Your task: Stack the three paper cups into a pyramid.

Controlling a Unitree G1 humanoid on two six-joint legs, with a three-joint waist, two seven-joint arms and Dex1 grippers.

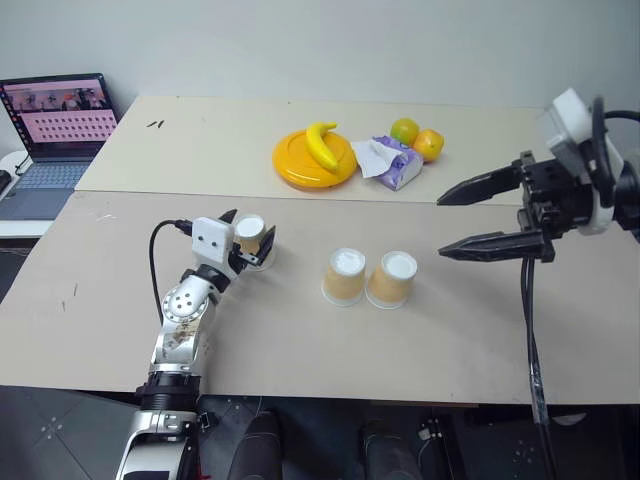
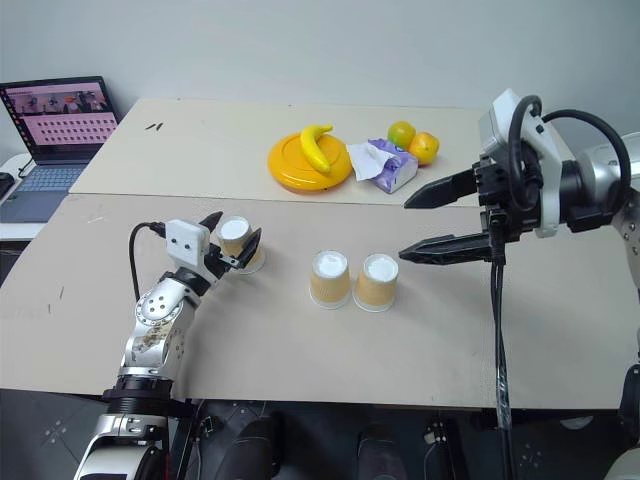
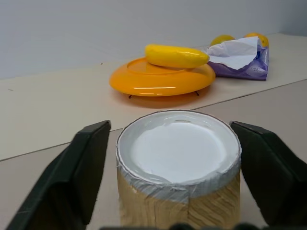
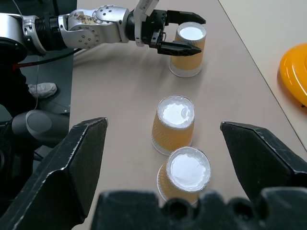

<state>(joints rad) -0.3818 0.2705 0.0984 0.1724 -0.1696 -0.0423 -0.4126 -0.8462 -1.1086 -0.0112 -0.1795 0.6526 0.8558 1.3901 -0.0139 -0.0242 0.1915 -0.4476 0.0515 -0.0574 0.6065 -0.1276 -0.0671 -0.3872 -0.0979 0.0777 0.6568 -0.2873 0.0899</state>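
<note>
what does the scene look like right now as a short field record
base cups: two paper cups upside down, side by side, touching
third cup: upside down cup between the left gripper fingers, apart from the pair
right gripper: open, raised beside the pair
pyramid: not built yet
behind: banana on yellow plate, tissue pack, two oranges, laptop

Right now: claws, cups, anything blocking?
Left claw around third cup, on table. Right claw open, empty. Two base cups touching. Nothing blocking.
</note>
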